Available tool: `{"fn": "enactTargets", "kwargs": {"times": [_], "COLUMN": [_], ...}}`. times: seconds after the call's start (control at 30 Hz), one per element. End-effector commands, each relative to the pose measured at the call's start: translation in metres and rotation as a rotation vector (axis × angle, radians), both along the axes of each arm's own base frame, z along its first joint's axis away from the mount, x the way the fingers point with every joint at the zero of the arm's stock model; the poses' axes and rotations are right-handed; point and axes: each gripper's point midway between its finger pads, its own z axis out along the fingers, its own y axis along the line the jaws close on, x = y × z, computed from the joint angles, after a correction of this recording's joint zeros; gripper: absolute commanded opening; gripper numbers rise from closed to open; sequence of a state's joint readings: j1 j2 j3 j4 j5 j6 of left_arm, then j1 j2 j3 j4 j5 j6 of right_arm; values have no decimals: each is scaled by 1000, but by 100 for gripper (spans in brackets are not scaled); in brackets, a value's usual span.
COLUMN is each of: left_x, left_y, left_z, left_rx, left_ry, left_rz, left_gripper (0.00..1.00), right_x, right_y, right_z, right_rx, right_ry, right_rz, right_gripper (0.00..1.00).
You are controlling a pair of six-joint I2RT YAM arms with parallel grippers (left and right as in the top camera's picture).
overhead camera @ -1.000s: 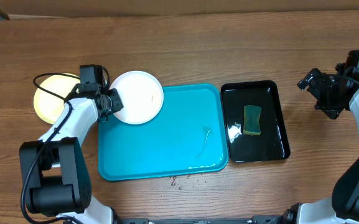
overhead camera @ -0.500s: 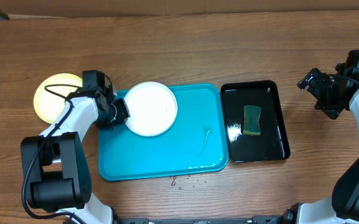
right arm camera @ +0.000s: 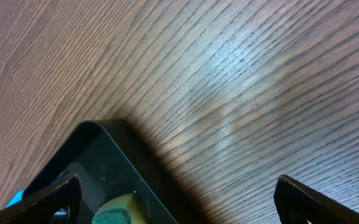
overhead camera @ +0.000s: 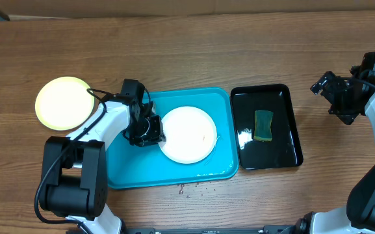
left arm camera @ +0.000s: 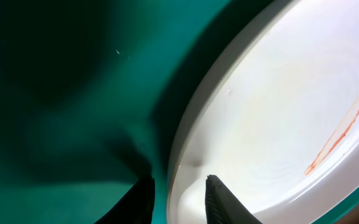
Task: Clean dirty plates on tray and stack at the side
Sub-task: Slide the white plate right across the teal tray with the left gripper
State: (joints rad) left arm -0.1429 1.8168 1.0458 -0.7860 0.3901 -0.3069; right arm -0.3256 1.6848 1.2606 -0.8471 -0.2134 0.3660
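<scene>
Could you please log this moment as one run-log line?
left pincer: shut on white plate rim, inside tray | right pincer: open, over table | yellow plate: on table beside tray

Smeared wht plate point(overhead camera: 187, 134) on blue tray point(overhead camera: 174, 172)

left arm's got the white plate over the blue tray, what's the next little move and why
Probably lower the white plate flat onto the turquoise tray and open the left gripper. The gripper pinches the plate's rim, the plate is over the tray's middle, and an orange smear shows it needs scrubbing. The sponge lies in the black tray.
</scene>
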Motion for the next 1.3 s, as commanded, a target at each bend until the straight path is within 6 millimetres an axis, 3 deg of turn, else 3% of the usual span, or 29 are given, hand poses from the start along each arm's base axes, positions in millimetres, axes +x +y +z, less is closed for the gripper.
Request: {"fn": "enactTargets", "kwargs": {"times": [0.0, 0.27, 0.43, 0.53, 0.63, 0.87, 1.17, 1.27], "left_x": [17, 42, 48, 45, 37, 3, 1, 1], "left_y": [2, 14, -5, -11, 0, 20, 26, 26], "left_z": [3, -1, -1, -2, -4, -6, -6, -6], "left_rx": [6, 171, 207, 273, 384, 499, 529, 528], "left_ry": [-44, -171, -238, -251, -221, -63, -59, -59], "left_rz": [10, -20, -98, -132, -71, 105, 93, 94], "left_gripper": [30, 31, 24, 9, 5, 4, 9, 4], "right_x": [4, 4, 4, 4, 4, 4, 4, 4], "right_y": [-2, -2, -2, -2, -2, -2, -2, -2], "right_z": [9, 9, 9, 9, 9, 9, 9, 9], "right_rx": [-3, -3, -3, -3, -3, -3, -3, -3], "right_ry": [-29, -29, -29, -29, -29, -29, -29, -29], "right_rz": [-6, -6, -6, -6, -6, -6, -6, -6], "right_gripper": [100, 100, 100, 100, 100, 100, 100, 100]}}
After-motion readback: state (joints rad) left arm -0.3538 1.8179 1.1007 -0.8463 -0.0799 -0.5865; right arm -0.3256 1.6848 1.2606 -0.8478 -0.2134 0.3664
